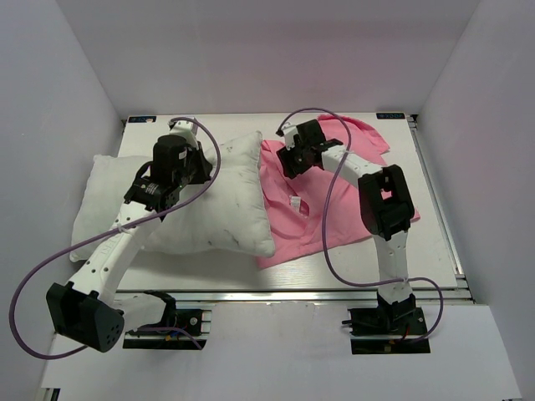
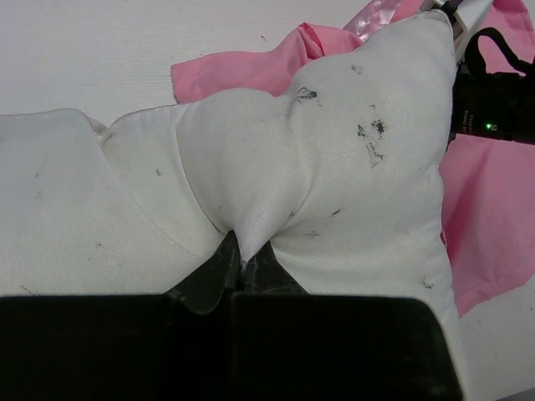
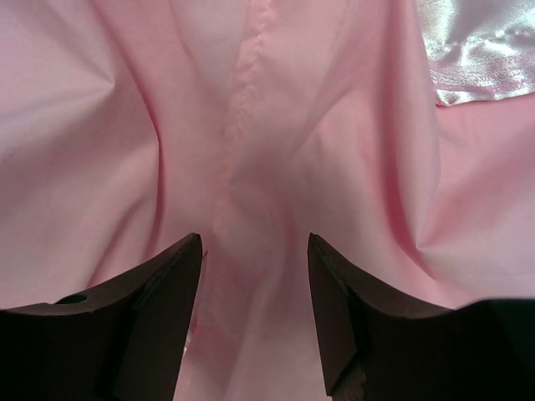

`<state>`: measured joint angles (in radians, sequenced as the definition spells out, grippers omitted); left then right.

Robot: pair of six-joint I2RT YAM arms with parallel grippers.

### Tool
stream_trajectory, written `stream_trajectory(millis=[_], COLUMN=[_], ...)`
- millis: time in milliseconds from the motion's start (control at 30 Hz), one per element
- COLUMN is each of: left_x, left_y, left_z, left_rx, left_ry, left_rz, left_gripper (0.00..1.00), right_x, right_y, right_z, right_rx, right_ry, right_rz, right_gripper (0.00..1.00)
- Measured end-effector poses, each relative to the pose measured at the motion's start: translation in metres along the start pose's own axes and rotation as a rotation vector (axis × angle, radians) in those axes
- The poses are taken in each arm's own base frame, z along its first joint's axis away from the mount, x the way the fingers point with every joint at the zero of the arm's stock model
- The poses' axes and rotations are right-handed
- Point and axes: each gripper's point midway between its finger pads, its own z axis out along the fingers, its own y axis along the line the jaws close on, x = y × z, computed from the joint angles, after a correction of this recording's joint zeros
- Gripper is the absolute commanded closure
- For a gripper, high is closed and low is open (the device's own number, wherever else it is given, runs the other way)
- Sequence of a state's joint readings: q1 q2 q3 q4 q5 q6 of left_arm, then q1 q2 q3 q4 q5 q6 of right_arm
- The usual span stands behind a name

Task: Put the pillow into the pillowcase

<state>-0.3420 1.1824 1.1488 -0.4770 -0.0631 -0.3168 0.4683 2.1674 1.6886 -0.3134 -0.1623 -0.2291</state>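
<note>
The white pillow (image 1: 209,205) lies on the left half of the table, plump, with small dark specks (image 2: 372,134). My left gripper (image 1: 194,174) sits on top of it, shut, pinching a fold of its cover (image 2: 243,259). The pink pillowcase (image 1: 334,213) lies crumpled to the right of the pillow, and its left edge runs under the pillow's right end. My right gripper (image 1: 290,161) presses down on the pillowcase's upper left part. Its jaws stand apart (image 3: 255,242) with a raised ridge of matte pink fabric (image 3: 251,125) between them. A shiny satin patch (image 3: 476,50) shows at the upper right.
The white table (image 1: 418,251) is boxed in by white walls at the back and sides, with a metal rail (image 1: 436,196) along its right edge. Purple cables loop over both arms. A small white tag (image 1: 295,203) lies on the pillowcase. The right arm's black wrist (image 2: 493,92) is close to the pillow's far corner.
</note>
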Motion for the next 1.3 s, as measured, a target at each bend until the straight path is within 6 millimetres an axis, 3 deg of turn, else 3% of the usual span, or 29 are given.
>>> stream_trajectory(millis=[367,467,500,700,900,1300], left_x=[0.004,0.004,0.004,0.005,0.009,0.028], left_y=[0.0,-0.001,-0.001,-0.003,-0.008,-0.018], left_z=[0.001,0.001,0.001,0.001,0.005,0.02], left_rx=[0.003,0.01,0.011,0.022,0.047,0.119], left_ry=[0.008,0.009,0.009,0.012,0.03,0.09], left_rz=[-0.006,-0.006,-0.006,-0.006,-0.007,-0.008], left_gripper=[1.0,1.0,1.0,1.0,1.0,1.0], right_x=[0.017,0.021,0.021,0.022,0.03,-0.059], right_y=[0.004,0.002,0.002,0.001,0.011,0.013], right_z=[0.017,0.02,0.02,0.02,0.004,-0.086], right_rx=[0.03,0.037,0.039,0.043,0.013,0.019], right_ry=[0.055,0.066,0.068,0.069,0.067,-0.203], right_rz=[-0.036,-0.045,-0.049,-0.057,-0.051,0.025], right_gripper=[0.48,0.58,0.68,1.0,1.0,1.0])
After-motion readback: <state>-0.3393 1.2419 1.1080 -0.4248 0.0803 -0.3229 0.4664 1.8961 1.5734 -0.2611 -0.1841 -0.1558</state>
